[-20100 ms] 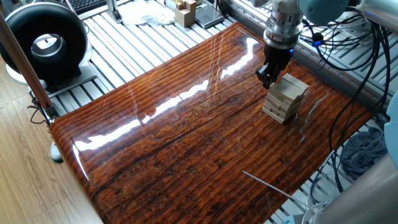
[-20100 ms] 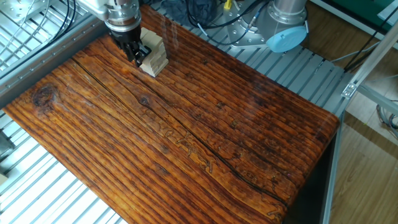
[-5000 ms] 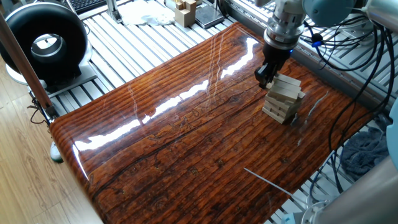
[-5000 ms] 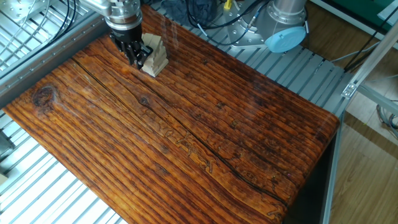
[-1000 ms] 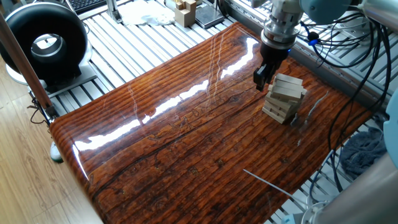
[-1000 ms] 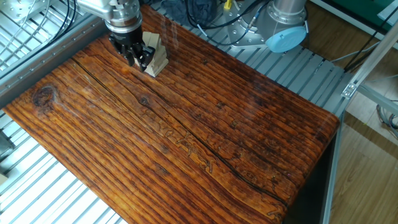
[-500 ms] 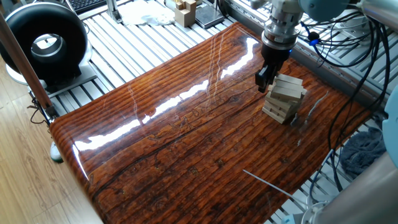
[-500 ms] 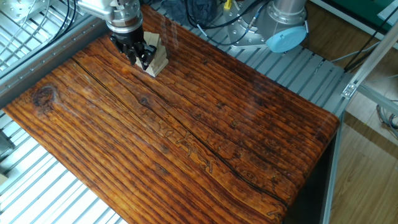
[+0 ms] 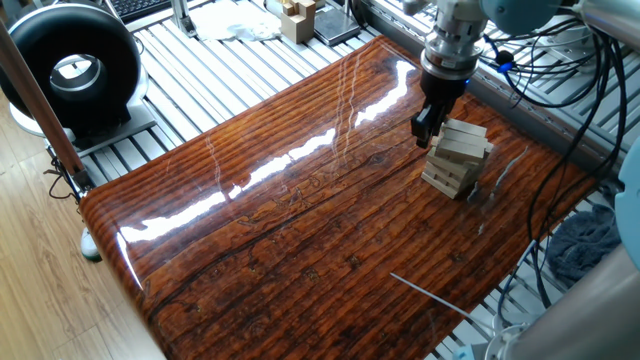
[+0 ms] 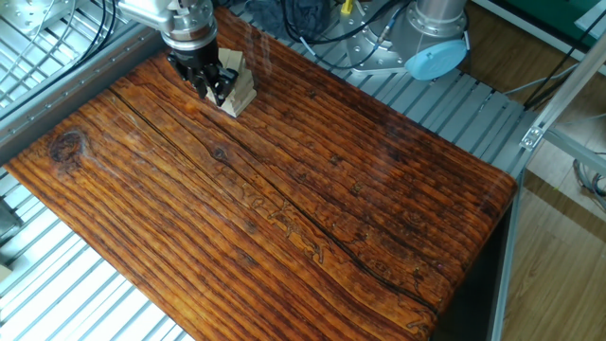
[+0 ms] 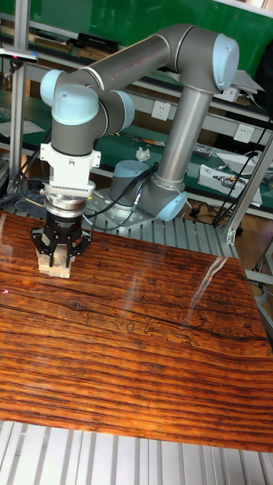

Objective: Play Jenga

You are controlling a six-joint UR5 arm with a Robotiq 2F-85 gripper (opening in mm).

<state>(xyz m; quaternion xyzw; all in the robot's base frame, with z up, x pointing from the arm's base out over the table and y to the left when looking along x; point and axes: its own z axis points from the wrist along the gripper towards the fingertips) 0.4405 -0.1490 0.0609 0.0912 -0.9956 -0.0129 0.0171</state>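
A short tower (image 9: pixel 458 158) of pale wooden blocks stands on the glossy dark wooden table (image 9: pixel 300 210), near one of its far corners and close to the short edge beside the metal rail. Its layers lie crosswise, and the upper ones sit skewed and shifted out of line with the lower ones, so the stack looks uneven. The gripper (image 9: pixel 424 130) points straight down at the side of the tower that faces the middle of the table, its dark fingers level with the upper layers. In the tall fixed view the gripper (image 11: pixel 58 256) hangs directly in front of the tower (image 11: pixel 54 267), with a finger (image 11: pixel 40 250) on each side and pale wood showing between them; the jaws stand apart, but I cannot tell whether they touch a block. In the other fixed view the gripper (image 10: pixel 212 88) covers most of the tower (image 10: pixel 237 87), and only its right side shows. Off the table, past its far end, a black round fan (image 9: pixel 70 70) sits on the slatted metal bench, and a small cluster of tan wooden pieces (image 9: pixel 297 17) stands further back.
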